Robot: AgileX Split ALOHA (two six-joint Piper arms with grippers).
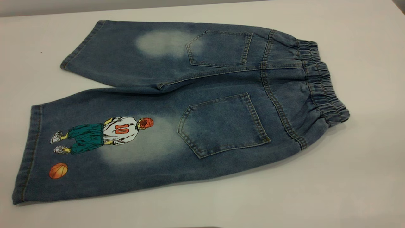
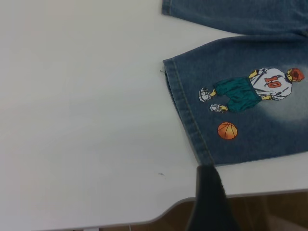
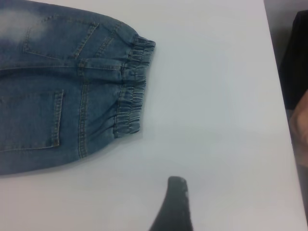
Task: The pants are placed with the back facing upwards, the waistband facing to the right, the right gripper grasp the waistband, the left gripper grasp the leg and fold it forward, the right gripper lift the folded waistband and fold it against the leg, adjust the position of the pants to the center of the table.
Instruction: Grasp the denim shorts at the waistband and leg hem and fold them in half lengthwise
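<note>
Exterior view: faded blue denim pants [image 1: 202, 107] are lying flat, back up, on the plain white table [image 1: 364, 177]; waistband [image 1: 322, 82] pointing right. Both grippers' finger states: cannot tell.

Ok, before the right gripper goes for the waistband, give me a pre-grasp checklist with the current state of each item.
1. pants flat, back pockets up: ok.
2. waistband pointing right, uncovered: ok.
3. printed leg spread flat, nothing on it: ok.
4. right gripper off the cloth, short of the waistband: ok.
5. left gripper off the cloth, by the printed leg's hem: ok.
6. Both grippers open enough: cannot tell.
</note>
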